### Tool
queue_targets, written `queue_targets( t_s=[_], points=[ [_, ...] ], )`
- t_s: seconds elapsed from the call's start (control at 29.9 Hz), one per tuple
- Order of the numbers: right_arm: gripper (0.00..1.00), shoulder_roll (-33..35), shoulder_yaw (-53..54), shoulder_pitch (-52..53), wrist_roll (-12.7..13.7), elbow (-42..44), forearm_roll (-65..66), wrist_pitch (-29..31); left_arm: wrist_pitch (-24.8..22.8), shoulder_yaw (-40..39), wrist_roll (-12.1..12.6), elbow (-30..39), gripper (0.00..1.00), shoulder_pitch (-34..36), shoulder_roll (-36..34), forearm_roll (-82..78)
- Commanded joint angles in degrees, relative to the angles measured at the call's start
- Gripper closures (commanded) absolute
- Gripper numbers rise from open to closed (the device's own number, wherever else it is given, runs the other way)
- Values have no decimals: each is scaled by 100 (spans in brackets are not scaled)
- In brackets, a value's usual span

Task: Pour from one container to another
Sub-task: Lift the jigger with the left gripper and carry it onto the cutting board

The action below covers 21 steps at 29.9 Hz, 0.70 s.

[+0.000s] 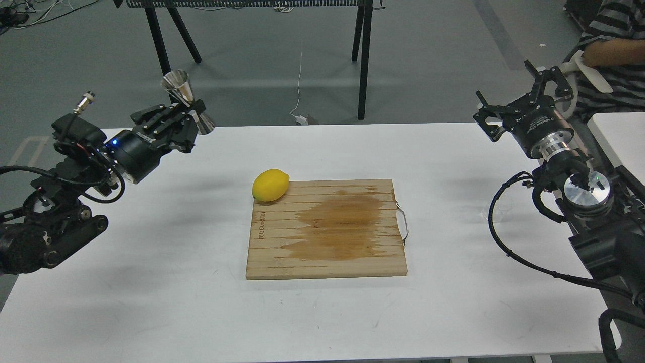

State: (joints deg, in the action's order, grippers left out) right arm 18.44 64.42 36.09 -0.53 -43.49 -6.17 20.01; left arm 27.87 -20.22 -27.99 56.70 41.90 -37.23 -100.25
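Observation:
My left gripper [190,112] is shut on the waist of the shiny steel jigger [187,101] and holds it tilted in the air above the table's far left part. The small clear glass cup [496,212] stands on the white table at the right, partly hidden behind my right arm's black cable. High above the table's far right corner, my right gripper [519,93] is open with nothing between its fingers, well behind and above the cup.
A wooden cutting board [327,229] with a dark wet stain lies mid-table, a yellow lemon [270,185] at its far left corner. A seated person in a striped shirt [612,55] is at the far right. A black-legged stand [264,55] is beyond the table.

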Motion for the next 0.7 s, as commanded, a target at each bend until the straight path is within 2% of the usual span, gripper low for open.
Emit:
queue_targets(
  t_s=[0.0,0.13,0.33,0.43,0.67],
  points=[
    [1,37,1,3,0,7,2,-6,-290,-17,161,700,100,19,31,-968],
    [1,168,1,-15,9,24,2,-6,-755,-25,355,1123,100,46,276,-1759],
    [1,353,-8,-15,105,86,11,-6,-1248,-8,496,1071,100,72,1269,-2475],
    [1,485,-17,-23,132,95,20,-6,-1512,-8,592,808,100,81,1779,-2475],
    [1,705,-342,-32,184,296,29,-23,-1592,-17,707,-61,100,72,2631,-2475]
  ],
)
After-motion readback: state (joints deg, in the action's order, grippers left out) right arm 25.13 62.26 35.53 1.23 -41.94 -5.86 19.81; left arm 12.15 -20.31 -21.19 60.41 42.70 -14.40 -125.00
